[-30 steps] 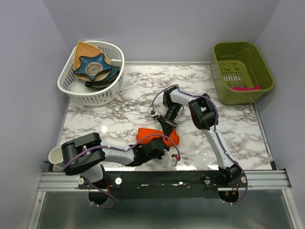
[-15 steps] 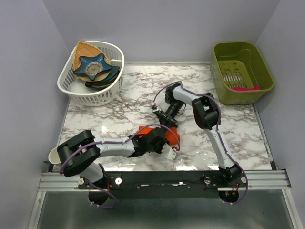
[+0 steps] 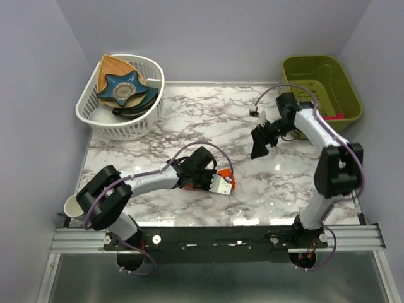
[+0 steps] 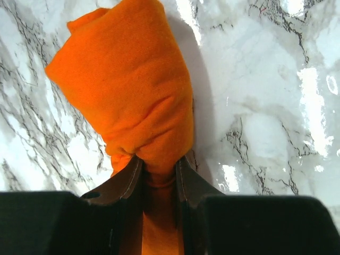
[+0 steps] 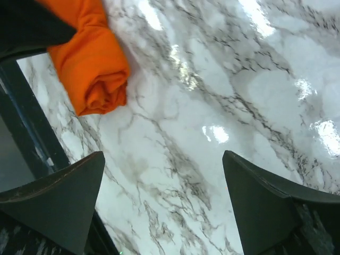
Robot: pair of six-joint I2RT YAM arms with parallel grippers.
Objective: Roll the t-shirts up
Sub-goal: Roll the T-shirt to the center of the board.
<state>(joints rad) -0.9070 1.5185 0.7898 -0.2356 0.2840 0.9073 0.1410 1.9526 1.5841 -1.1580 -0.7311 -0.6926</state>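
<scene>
A bright orange t-shirt [image 4: 133, 90], wound into a tight, stubby roll, lies on the marble table [image 3: 158, 120] a little near of its middle. The roll's middle is pinched in the left jaws, which are closed down narrow on the cloth. Seen from the left wrist, the roll runs straight out from between the two brown pads [image 4: 127, 178], its long axis in line with the left arm's [image 3: 151, 183] reach and one free, rounded end pointing away. The right jaws stand spread as wide as they go with nothing between them. They hang over bare marble a little right of the table's middle, short of the green bin [image 3: 353, 117] and well apart from the roll. In the right wrist view the shirt sits off at the upper left, well outside the gap between the fingers, its coiled end face turned toward that camera. The relation that counts is plain: the left arm is on the shirt and the right arm is not, and the roll lies to the near left of the right jaws. By the look of it the rolling is close to finished. Any further tuck by the right arm would call for a swing back across the marble toward that coiled end. A loose release by the left jaws could let the outer wrap slacken.
</scene>
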